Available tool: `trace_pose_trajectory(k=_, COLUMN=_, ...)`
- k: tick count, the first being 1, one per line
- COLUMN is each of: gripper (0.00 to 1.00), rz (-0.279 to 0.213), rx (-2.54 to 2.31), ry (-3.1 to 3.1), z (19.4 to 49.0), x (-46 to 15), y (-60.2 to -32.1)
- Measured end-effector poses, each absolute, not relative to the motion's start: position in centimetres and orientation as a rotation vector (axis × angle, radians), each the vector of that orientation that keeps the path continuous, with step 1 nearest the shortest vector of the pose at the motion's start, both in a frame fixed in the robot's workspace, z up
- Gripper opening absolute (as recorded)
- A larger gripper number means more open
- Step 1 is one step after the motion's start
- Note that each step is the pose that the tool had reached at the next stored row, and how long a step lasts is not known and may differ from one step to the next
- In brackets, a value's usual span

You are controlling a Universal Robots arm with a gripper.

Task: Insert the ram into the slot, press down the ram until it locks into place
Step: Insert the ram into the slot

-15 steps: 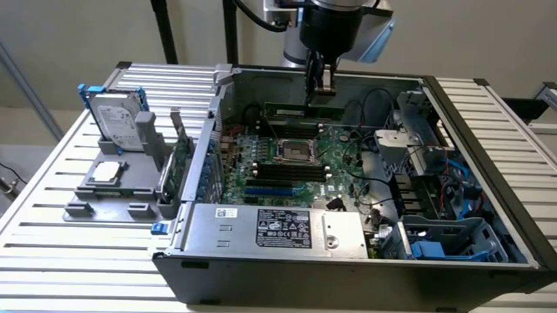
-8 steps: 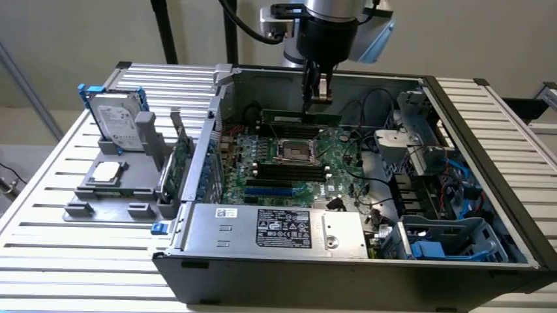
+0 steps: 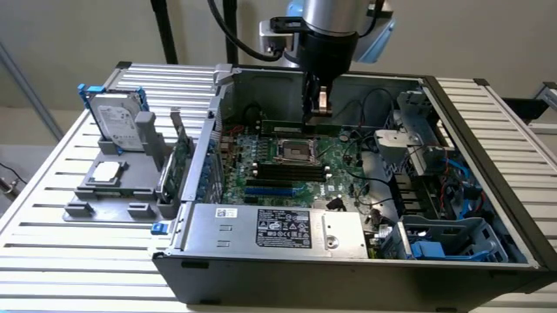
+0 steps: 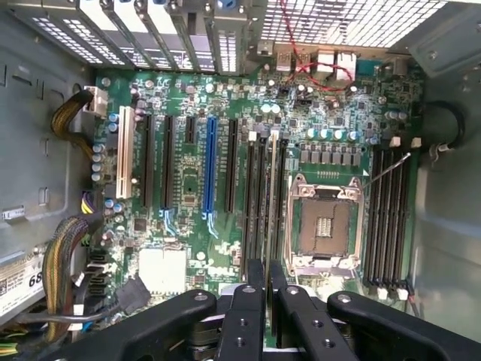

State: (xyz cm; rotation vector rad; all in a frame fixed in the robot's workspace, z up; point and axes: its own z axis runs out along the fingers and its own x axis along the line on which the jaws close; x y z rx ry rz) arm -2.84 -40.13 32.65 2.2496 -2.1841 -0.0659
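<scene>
1. Exterior view: the black label [image 3: 289, 229] on the silver power supply [image 3: 341, 236] carries white print too small to read.
2. The open computer case [image 3: 348, 280] stands on a slatted metal table [image 3: 52, 261] before a pale wall. At the exterior view's left, a grey fixture [image 3: 104, 192] holds a hard drive [image 3: 117, 124] in a blue bracket.
3. The gripper [image 3: 317, 115] reaches down into the case, clamped on the ram [image 3: 287, 124], which hangs level above the motherboard [image 3: 261, 156]. The black slots [image 3: 291, 173] lie just beside the processor socket [image 3: 291, 151].
4. Wrist view: "DELL" is printed in white on the motherboard [image 4: 225, 248]. A white label [image 4: 22, 282] at the case wall shows "68".
5. The gripper [image 4: 267, 268] has its fingers [image 4: 246, 301] nearly together, pinching the ram [image 4: 271, 195], seen edge-on. The ram runs along the slots [image 4: 251, 195] beside the processor socket [image 4: 325, 226]. Whether it touches one, I cannot tell.
</scene>
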Motion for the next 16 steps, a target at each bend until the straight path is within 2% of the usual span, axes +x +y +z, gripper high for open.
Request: trace_pose_trajectory(k=16, gripper=0.14, rz=-0.043, rx=2.262, ry=-2.193, z=30.2, x=-3.8, y=-40.6)
